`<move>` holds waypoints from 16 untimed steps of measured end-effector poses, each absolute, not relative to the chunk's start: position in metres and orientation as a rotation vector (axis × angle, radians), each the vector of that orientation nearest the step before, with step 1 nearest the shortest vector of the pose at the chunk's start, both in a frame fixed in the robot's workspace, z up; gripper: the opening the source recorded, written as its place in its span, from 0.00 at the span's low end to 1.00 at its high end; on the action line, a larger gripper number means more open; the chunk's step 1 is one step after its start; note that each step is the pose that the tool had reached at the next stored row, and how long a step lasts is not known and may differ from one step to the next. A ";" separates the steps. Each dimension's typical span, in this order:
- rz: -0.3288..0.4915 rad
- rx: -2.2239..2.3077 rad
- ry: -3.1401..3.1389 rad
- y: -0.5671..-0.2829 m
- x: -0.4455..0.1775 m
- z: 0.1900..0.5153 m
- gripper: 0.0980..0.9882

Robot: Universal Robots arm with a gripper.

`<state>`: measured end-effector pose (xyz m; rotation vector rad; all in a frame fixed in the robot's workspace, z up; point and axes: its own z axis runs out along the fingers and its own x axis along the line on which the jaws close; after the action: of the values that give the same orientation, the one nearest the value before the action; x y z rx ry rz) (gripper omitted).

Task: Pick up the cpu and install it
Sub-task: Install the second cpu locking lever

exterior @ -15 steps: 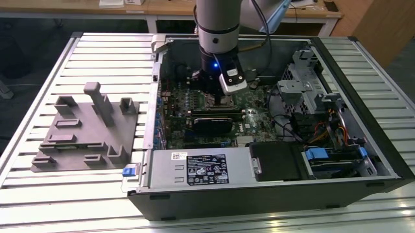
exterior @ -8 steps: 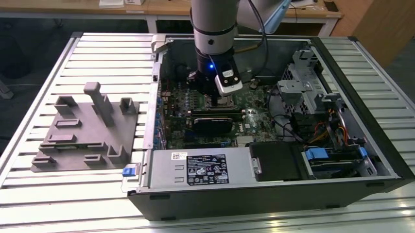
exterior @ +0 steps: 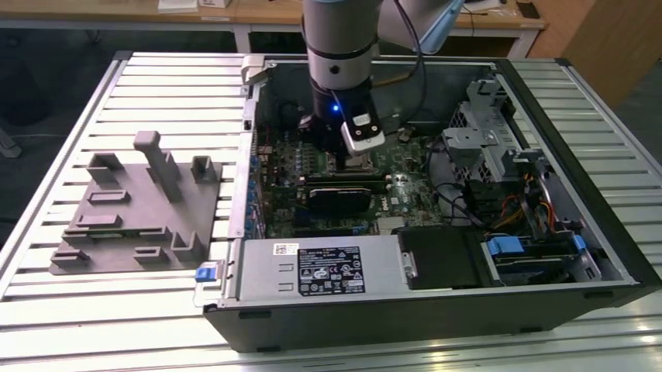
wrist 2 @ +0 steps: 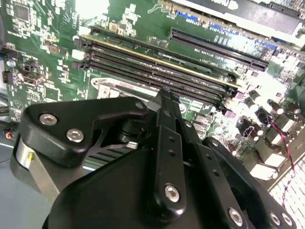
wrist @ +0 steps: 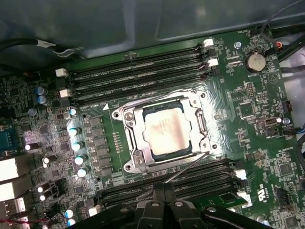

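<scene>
A slatted metal counter (exterior: 62,310) is seen across the exterior view, with an open computer case (exterior: 435,310) at centre right and a grey plastic fixture (exterior: 135,209) at its left. The arm (exterior: 339,46) is lowered into the case over the motherboard (wrist: 248,124). The cpu (wrist: 167,132) is seated in its socket at the centre of the first wrist view (silver top exposed). The fingers (wrist 2: 167,114) are pressed together, holding nothing.
</scene>
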<state>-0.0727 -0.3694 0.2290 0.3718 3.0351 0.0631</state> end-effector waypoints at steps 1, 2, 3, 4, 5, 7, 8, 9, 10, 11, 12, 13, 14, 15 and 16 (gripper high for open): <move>0.068 0.372 3.035 -0.370 -0.073 0.228 0.01; 0.073 0.372 3.036 -0.370 -0.074 0.228 0.01; 0.079 0.373 3.036 -0.370 -0.074 0.227 0.01; 0.084 0.373 3.036 -0.371 -0.074 0.226 0.01; 0.090 0.373 3.036 -0.372 -0.074 0.226 0.01; 0.103 0.374 3.037 -0.373 -0.074 0.224 0.01; 0.111 0.374 3.038 -0.374 -0.074 0.224 0.01; 0.118 0.375 3.038 -0.375 -0.075 0.223 0.01; 0.124 0.375 3.038 -0.376 -0.075 0.222 0.01; 0.131 0.375 3.038 -0.377 -0.075 0.222 0.01; 0.138 0.376 3.038 -0.379 -0.076 0.221 0.01; 0.146 0.376 3.039 -0.380 -0.076 0.221 0.01; 0.155 0.376 3.039 -0.381 -0.076 0.220 0.01; 0.164 0.377 3.039 -0.382 -0.077 0.219 0.01; 0.173 0.377 3.039 -0.384 -0.077 0.219 0.01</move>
<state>-0.0773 -0.3836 0.2188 0.3773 3.0392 0.1730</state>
